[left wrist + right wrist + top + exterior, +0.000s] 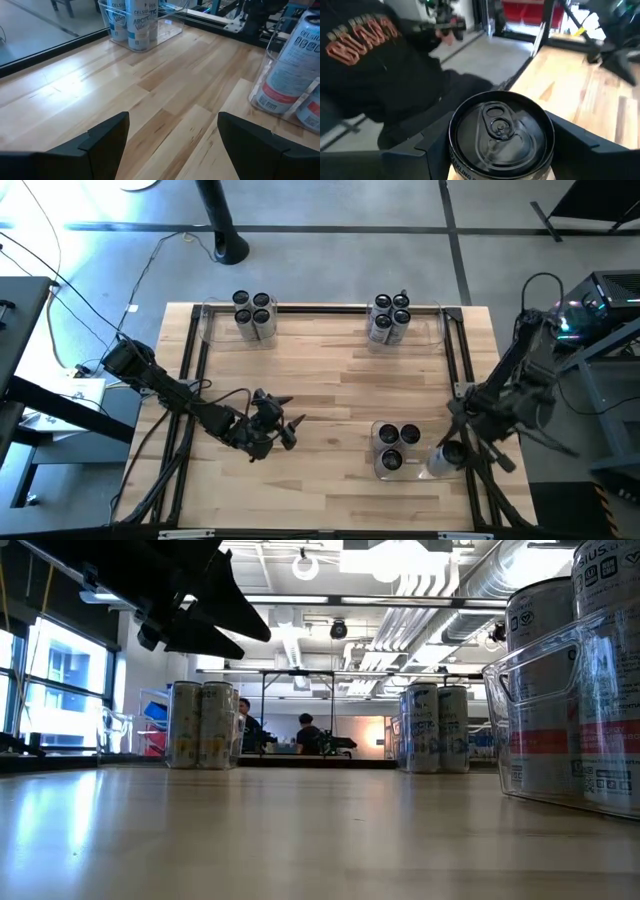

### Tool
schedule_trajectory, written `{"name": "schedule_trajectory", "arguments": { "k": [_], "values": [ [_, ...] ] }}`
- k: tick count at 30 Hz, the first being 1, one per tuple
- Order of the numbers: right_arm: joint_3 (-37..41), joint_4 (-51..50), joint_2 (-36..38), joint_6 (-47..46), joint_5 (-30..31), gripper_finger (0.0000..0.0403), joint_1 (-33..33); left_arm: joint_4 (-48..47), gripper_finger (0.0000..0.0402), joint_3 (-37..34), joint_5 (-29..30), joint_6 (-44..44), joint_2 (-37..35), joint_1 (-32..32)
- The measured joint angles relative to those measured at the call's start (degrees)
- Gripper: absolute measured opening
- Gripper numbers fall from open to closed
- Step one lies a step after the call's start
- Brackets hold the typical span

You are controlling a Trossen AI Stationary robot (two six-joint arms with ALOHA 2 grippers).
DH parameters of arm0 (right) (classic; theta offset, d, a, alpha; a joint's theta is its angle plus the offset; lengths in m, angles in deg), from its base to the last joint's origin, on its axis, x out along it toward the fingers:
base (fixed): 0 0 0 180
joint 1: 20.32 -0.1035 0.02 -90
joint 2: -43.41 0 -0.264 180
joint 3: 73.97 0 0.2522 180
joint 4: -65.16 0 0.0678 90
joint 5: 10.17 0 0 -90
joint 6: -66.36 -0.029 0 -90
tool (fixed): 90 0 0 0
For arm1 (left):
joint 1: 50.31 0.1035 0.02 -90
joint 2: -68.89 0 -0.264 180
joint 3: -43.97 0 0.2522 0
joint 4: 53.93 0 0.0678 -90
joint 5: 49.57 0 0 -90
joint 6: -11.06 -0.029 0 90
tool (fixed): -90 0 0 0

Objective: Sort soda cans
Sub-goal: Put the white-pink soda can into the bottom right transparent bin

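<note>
The soda cans are grey with dark tops. Several stand in the far-left clear bin (251, 316), several in the far-right bin (390, 320), and three in the near-right bin (398, 448). One more can (441, 460) is in my right gripper (452, 454), just right of the near-right bin. My left gripper (283, 426) hangs open over bare wood at the near left of the table, with nothing between its fingers (107, 145). In the low view the cans show as two far groups (200, 725) (432, 727) and one near group at the right. My right gripper has the can pinched between its two fingers, one on each side of the wall just below the top rim (457, 150). The dark top with its pull tab (499, 125) faces the wrist camera. The can is tilted; whether its base touches the table cannot be told.
Black rails run along the table's left (190, 380) and right (462, 370) sides. A person in a dark hooded top (375, 65) stands beyond the table edge behind the held can. Open wood (330, 390) lies between the bins and my left gripper.
</note>
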Motion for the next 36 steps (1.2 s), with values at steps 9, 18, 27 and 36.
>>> {"name": "schedule_trajectory", "arguments": {
  "k": [9, 18, 27, 36],
  "values": [
    [0.02, -0.26, -10.07, -7.57, 19.89, 0.0240, -9.37, 0.53, 0.0299, 0.00, 0.09, -0.42, 0.00, 0.09],
    [0.02, -8.81, -18.78, -27.45, 40.03, 0.0240, -15.68, 0.53, 0.0299, 0.00, 0.24, -0.51, 0.00, 0.09],
    [0.02, -10.56, -27.86, -43.35, 46.61, 0.0240, -15.90, 0.64, 0.0299, 0.00, 0.24, -1.56, 0.00, 0.09],
    [0.02, -18.54, -35.95, -64.40, 51.96, 0.0240, -15.90, 0.75, 0.0299, 0.00, 0.22, -1.58, 0.00, 0.09]
  ]
}}
